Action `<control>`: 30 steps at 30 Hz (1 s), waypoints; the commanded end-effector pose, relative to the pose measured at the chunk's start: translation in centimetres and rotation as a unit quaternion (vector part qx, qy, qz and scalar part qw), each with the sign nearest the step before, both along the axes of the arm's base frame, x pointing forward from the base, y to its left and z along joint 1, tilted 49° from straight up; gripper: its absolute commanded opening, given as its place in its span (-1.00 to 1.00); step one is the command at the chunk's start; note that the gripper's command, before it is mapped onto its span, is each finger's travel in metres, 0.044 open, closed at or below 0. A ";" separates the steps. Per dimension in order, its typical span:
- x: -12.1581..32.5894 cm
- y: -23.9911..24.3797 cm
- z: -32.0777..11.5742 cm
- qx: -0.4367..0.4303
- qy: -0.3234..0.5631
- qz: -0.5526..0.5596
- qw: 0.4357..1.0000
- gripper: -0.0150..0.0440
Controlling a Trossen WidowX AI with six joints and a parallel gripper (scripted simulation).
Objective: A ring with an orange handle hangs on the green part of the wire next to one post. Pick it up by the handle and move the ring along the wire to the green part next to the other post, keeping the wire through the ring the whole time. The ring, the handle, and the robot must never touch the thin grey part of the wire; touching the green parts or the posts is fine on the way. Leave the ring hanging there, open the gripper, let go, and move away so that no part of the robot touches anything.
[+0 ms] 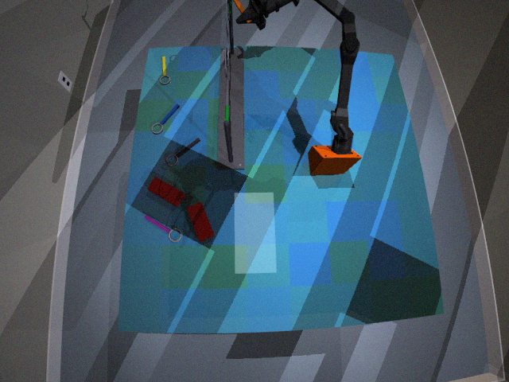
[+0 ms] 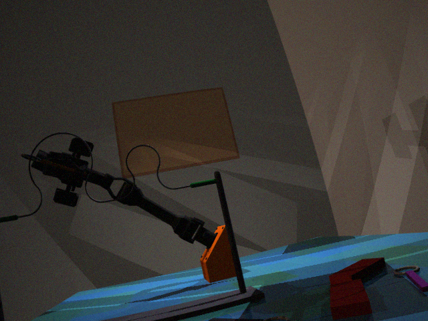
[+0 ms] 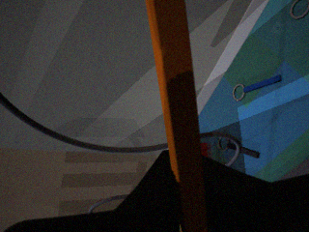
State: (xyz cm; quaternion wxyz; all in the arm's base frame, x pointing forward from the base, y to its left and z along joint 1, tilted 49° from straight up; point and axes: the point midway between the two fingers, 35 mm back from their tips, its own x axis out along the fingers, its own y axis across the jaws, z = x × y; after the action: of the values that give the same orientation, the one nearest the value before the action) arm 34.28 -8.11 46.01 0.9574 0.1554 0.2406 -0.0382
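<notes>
My gripper (image 1: 243, 18) (image 2: 41, 161) (image 3: 175, 157) is shut on the orange handle (image 1: 238, 5) (image 2: 62, 167) (image 3: 176, 97), high above the table. The ring (image 2: 23, 155) is a small, nearly edge-on loop at the left side of the wire's big loop in the exterior view, where the wire appears to cross it. The ring is out of the wrist view. The thin grey wire (image 2: 62, 132) (image 3: 97, 148) passes behind the handle in the wrist view; contact cannot be told. One green part (image 1: 227, 113) (image 2: 202, 183) meets the near post (image 1: 228, 142) (image 2: 226, 214). The other green part (image 2: 7, 219) is at far left.
The long grey base (image 1: 236, 86) carries the posts. Tools with rings lie left of it: yellow (image 1: 164, 64), blue (image 1: 170, 114), dark (image 1: 189, 148) and magenta (image 1: 157, 224). Two red blocks (image 1: 165, 191) (image 1: 200, 222) lie near the magenta one. The wire's curves overlap my arm in the exterior view.
</notes>
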 end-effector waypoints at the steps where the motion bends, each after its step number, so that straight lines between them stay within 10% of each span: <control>1: 0.0 0.0 0.2 -0.026 -0.001 0.001 1.000 -1.00; 30: -0.1 -1.0 0.1 -0.209 0.021 -0.014 0.978 -1.00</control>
State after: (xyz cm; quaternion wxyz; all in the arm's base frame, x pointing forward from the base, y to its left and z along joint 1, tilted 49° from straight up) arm 34.54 -9.23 45.84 0.9631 -0.0267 0.2483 -0.1007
